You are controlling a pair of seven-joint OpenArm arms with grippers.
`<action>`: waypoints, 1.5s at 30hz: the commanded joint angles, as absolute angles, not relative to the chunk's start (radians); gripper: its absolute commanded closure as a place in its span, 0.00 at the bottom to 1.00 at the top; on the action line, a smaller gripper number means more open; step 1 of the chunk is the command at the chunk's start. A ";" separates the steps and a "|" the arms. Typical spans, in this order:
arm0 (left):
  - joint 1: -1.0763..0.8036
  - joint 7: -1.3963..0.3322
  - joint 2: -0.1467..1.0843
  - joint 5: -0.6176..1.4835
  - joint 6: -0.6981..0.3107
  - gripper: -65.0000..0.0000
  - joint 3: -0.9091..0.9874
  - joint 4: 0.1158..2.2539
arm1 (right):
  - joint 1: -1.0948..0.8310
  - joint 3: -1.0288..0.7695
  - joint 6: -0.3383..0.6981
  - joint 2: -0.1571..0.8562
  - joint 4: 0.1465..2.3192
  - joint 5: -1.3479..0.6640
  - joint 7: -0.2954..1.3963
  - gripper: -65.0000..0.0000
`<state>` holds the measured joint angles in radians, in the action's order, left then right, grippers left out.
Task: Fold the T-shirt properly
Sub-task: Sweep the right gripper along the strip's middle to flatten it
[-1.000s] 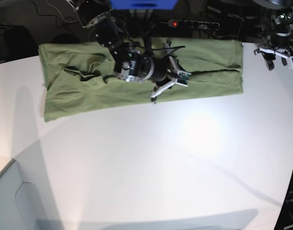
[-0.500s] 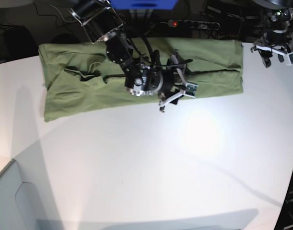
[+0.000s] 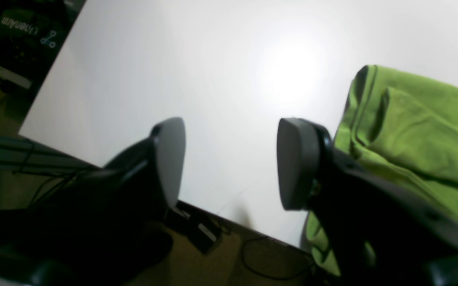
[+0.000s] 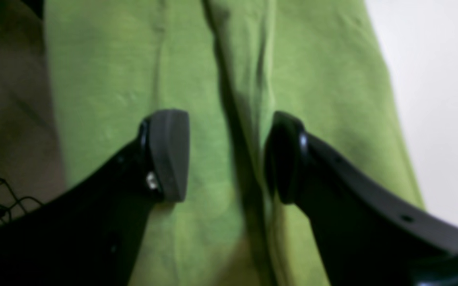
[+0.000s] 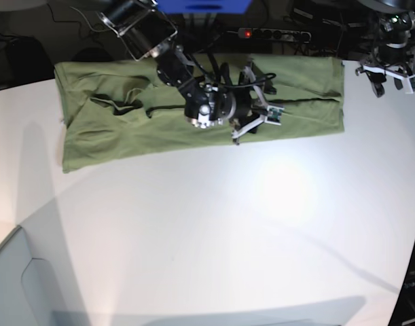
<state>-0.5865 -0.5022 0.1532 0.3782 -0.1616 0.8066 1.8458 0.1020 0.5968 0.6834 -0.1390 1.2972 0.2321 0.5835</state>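
The T-shirt (image 5: 125, 125) is a soft olive cloth, lightly creased, folded into a long band along the far side of the smooth white table (image 5: 214, 238). A dark lengthwise fold line runs down its middle.

The right pincer (image 4: 227, 157) hangs over the shirt with its pads (image 4: 167, 155) well parted, one to each side of that fold line; nothing sits between them. The pads are matt grey, rounded ovals on curved black arms. Whether they touch the cloth cannot be told.

The left pincer (image 3: 229, 163) is likewise wide and holds nothing. Bare table shows between its pads, and the shirt's layered, hemmed end lies just beside its right pad (image 3: 294, 163).

Only the base view gives the whole layout: the right pincer (image 5: 258, 112) over the shirt's middle and right part, the left pincer (image 5: 390, 71) apart beyond the shirt's end, near the table's far corner. The wrist views alone show the pads' gap and the weave.

The shirt's far edge runs close to the table's back edge, with cables (image 5: 275, 34) behind it. On the near side of both pincers the table lies broad and bare.
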 commanded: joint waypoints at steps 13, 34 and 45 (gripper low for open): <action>-0.591 -0.481 0.173 0.383 -0.157 0.46 0.816 1.862 | 0.113 0.766 0.698 -0.157 1.319 0.216 0.568 0.51; -0.601 -0.481 0.128 0.386 -0.157 0.46 0.771 1.962 | 0.131 0.576 0.698 -0.157 1.409 0.217 0.570 0.51; -0.591 -0.481 0.082 0.386 -0.157 0.37 0.608 1.951 | 0.062 0.363 0.698 -0.001 1.621 0.219 0.570 0.51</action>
